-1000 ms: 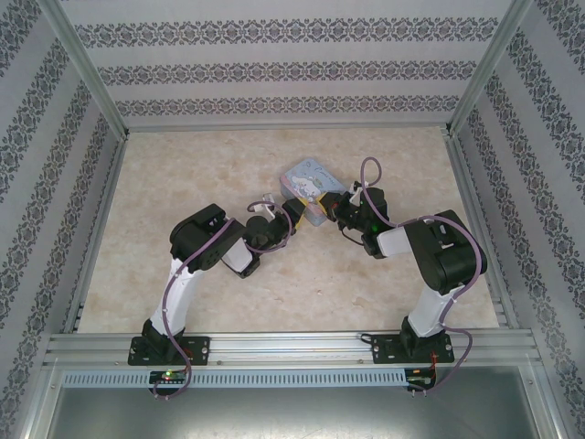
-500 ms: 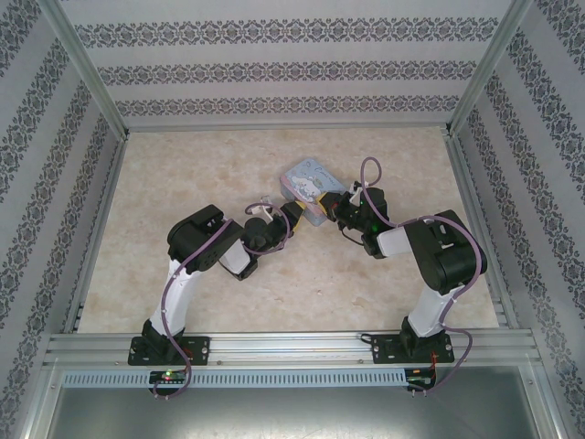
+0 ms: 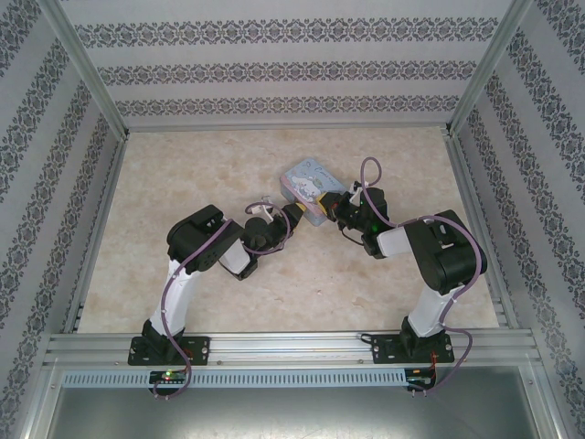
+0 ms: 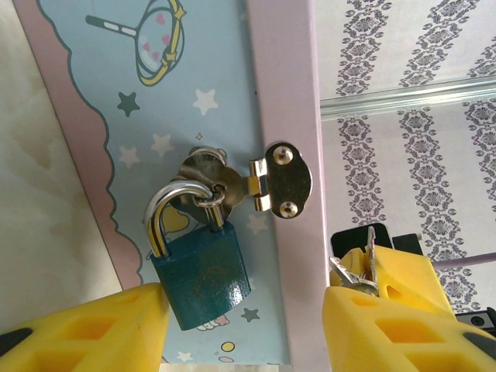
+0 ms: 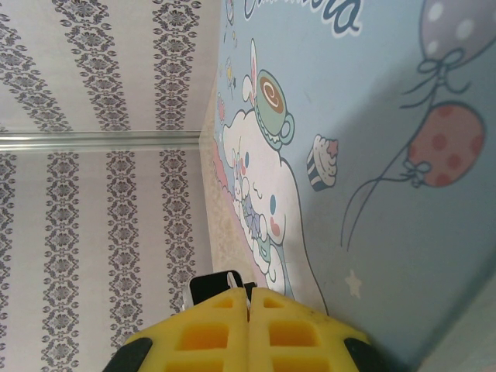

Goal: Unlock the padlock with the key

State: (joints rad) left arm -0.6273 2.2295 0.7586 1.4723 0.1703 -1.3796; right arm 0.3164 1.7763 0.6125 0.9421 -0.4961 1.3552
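Note:
The padlock (image 4: 203,273), with a dark blue body and a steel shackle, hangs from the hasp (image 4: 283,184) of a pastel-blue cartoon tin (image 4: 217,77). My left gripper (image 4: 240,318) is open, its yellow fingers (image 4: 85,333) on either side of the padlock's lower end, and the left finger is close to the body's corner. In the left wrist view the small silver key (image 4: 353,273) sticks out of my right gripper's yellow fingers just beyond my own right finger. My right gripper (image 5: 249,298) is shut on the key, beside the tin (image 5: 387,155). From above, both grippers meet at the tin's near edge (image 3: 311,212).
The tin (image 3: 306,181) lies on the beige table, slightly right of centre. Patterned walls and aluminium frame posts enclose the table on three sides. Both arms reach inward from their bases at the near rail.
My left gripper's fingers have come closer together around the padlock. The left arm shifted slightly; the right arm and the key stayed still.

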